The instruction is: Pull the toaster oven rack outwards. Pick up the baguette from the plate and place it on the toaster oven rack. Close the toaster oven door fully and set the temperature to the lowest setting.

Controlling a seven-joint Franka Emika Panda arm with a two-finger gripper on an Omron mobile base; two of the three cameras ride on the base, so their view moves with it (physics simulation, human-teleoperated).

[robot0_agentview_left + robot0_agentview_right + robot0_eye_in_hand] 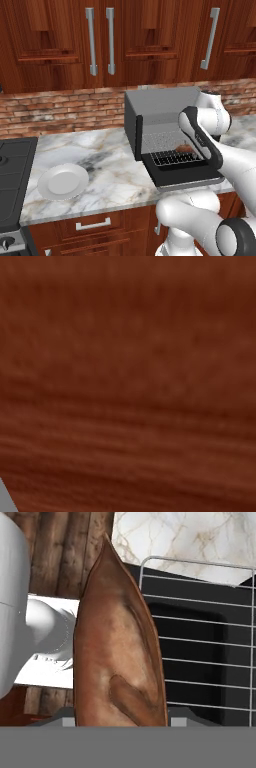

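Marble counter (110,175) runs across the middle of the left base view, below a brick backsplash (60,112) and a row of dark red-brown wooden cabinets (55,40) with long silver handles. At the left edge of that frame sits a black stovetop (12,175).

Near the lower left, just beside the stovetop, a round white plate (62,181) lies on the marble with nothing on it. Right of centre stands the toaster oven (160,107), a grey box with its door (187,176) folded down flat toward the camera. The wire rack (172,158) is pulled out over the lowered door.

The white arm rises from the lower right of this view and bends across the oven's right side, hiding the hand. A small brown patch, the baguette (185,148), shows just above the rack next to the arm.

From the hand camera, the baguette (120,657) fills the centre from top to bottom, its pointed end toward the top of the frame. It rises from between the gripper (120,723) at the bottom edge, which holds it with the jaws partly closed on the loaf. The rack (210,637) lies to the right of it, over the dark door, with marble at the upper right.

The right base view shows close, blurred red-brown wood (128,381).
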